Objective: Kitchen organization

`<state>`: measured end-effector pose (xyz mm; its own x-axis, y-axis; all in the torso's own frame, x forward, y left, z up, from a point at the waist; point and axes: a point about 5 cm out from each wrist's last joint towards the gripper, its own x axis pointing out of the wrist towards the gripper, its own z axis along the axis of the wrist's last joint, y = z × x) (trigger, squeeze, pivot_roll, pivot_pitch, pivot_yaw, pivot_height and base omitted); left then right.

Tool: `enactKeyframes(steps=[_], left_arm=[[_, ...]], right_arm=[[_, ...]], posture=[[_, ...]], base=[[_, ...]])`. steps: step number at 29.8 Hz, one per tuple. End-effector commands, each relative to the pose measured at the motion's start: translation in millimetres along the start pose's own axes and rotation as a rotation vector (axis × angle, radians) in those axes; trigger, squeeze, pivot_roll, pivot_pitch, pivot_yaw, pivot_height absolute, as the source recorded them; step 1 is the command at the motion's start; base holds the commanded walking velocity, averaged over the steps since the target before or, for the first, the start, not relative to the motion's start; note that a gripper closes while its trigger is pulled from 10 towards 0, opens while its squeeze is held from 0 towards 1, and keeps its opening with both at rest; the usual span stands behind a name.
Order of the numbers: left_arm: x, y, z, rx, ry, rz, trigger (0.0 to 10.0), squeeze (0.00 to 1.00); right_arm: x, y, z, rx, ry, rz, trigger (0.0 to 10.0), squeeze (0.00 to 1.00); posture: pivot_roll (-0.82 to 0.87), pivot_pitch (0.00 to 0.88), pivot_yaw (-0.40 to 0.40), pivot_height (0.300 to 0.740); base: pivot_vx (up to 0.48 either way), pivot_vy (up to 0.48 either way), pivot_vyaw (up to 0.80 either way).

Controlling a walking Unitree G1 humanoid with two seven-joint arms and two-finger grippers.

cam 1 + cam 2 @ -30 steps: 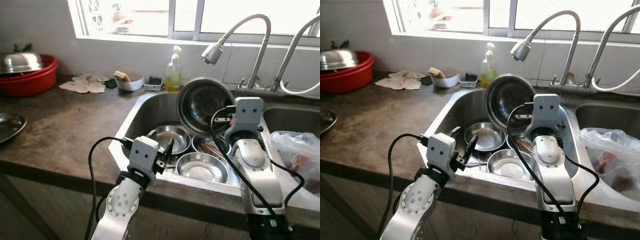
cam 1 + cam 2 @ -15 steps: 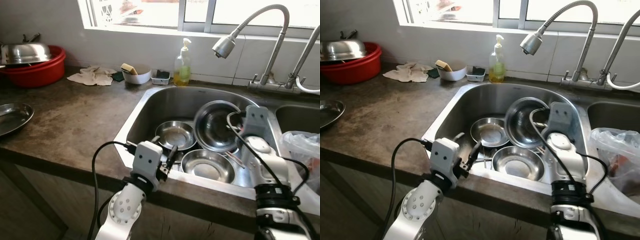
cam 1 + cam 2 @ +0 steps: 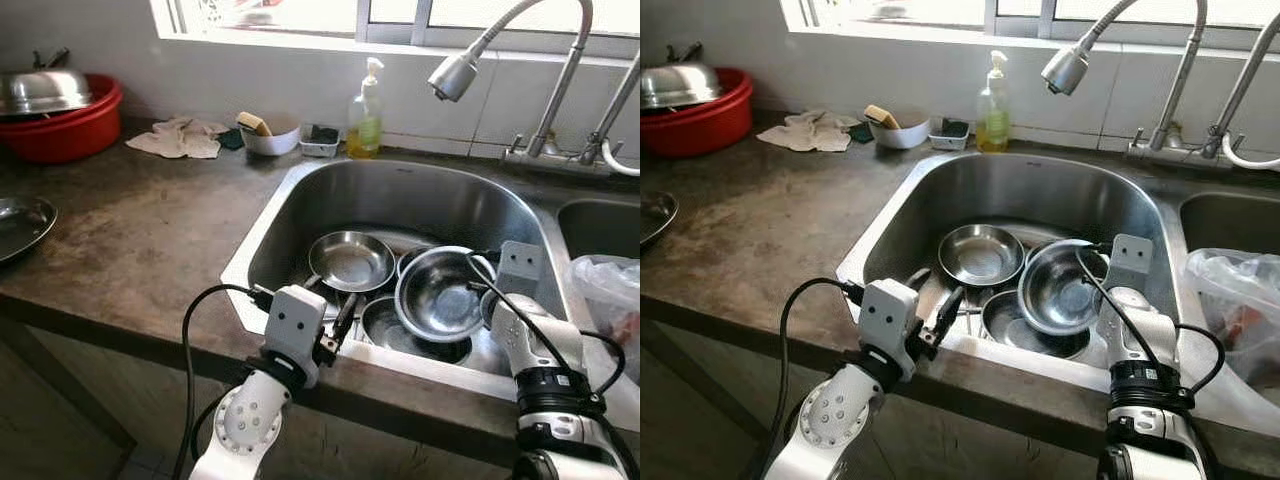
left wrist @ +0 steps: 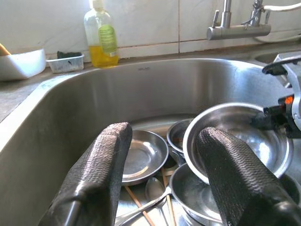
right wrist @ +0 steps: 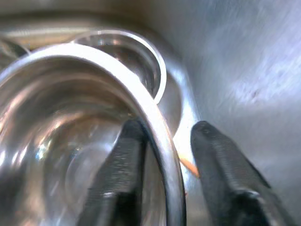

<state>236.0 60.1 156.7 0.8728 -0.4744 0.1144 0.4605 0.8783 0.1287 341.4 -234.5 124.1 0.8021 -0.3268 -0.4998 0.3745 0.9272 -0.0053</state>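
Along the wall we see a clear soap bottle of yellow liquid (image 3: 365, 118), with a small white bowl holding a sponge (image 3: 262, 137) and a crumpled pale cloth (image 3: 178, 140) to its left. A red plastic basin (image 3: 62, 135) carries a shiny steel lid (at the far left). On the dark mottled stone counter (image 3: 150, 235) rests a steel plate (image 3: 18, 226), and a clear plastic bag (image 3: 610, 300) lies at the right

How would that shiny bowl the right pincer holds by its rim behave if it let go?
The steel bowl looks thin, so probably light and rigid. Its polished rim, straddled by the right pincer, seems slippery. Tilted over another bowl, it would likely drop and clatter.
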Motion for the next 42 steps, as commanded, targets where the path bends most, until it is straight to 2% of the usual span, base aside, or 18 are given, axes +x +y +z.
enactKeyframes(steps=[1,4,5,6,10,14,18,23,25,30,36,42], left_arm=[[-2.2,-0.2,3,0.013,0.000,0.004,10.0,0.00],[-2.4,-0.4,3,0.013,0.001,0.004,10.0,0.00],[-2.2,0.1,3,0.014,-0.001,0.005,10.0,0.00],[-1.7,0.5,2,0.015,-0.002,0.006,10.0,0.00],[-0.2,1.7,2,0.019,-0.004,0.007,10.0,0.00],[4.8,1.6,2,0.021,-0.014,0.002,10.0,0.00],[7.2,1.1,2,0.020,-0.017,-0.001,10.0,0.00],[11.5,2.2,1,0.024,-0.024,-0.003,10.0,0.00],[12.1,2.7,1,0.025,-0.025,-0.003,10.0,0.00],[16.4,3.2,2,0.030,-0.039,-0.007,10.0,0.00],[17.0,5.4,1,0.037,-0.047,-0.003,10.0,0.00],[16.7,8.0,1,0.041,-0.053,0.013,10.0,0.00]], right_arm=[[1.0,-2.9,-3,-0.002,0.021,-0.014,10.0,1.00],[0.4,-3.5,-3,0.000,0.015,-0.023,10.0,1.00],[-2.1,-4.1,-1,0.014,-0.022,-0.043,10.0,0.85],[-4.6,-4.4,2,0.028,-0.062,-0.057,10.0,0.00],[-10.7,-5.0,10,0.043,-0.140,-0.082,10.0,0.00],[-34.4,-2.9,24,0.006,-0.339,-0.075,10.0,0.00],[-42.9,1.6,27,-0.008,-0.393,-0.053,10.0,0.00],[-68.5,15.1,44,-0.040,-0.594,0.034,10.0,0.00],[-71.9,16.7,45,-0.042,-0.621,0.041,10.0,0.00],[-90.6,34.3,48,-0.099,-0.738,0.146,10.0,0.00],[-92.6,37.6,39,-0.115,-0.724,0.178,10.0,0.00],[-108.6,44.3,29,-0.080,-0.758,0.315,10.0,0.00]], posture=[[0.04,0.103,-0.036,0.740],[0.03,0.099,-0.040,0.740],[0.04,0.092,-0.043,0.740],[0.04,0.087,-0.042,0.740],[0.04,0.079,-0.041,0.740],[0.02,0.048,-0.035,0.740],[0.01,0.035,-0.033,0.740],[-0.01,0.000,-0.026,0.740],[-0.01,0.000,-0.025,0.740],[-0.01,0.000,-0.025,0.740],[0.00,0.000,-0.024,0.740],[-0.01,0.000,-0.019,0.740]], base=[[0.000,0.000,0.00],[0.000,0.000,0.00],[0.000,0.000,0.00],[0.000,0.000,0.00],[0.000,0.000,0.00],[0.000,0.000,0.00],[0.000,0.000,0.00],[0.000,0.000,0.00],[0.000,0.000,0.00],[0.000,0.000,0.00],[0.000,0.000,0.00],[0.000,0.000,0.00]])
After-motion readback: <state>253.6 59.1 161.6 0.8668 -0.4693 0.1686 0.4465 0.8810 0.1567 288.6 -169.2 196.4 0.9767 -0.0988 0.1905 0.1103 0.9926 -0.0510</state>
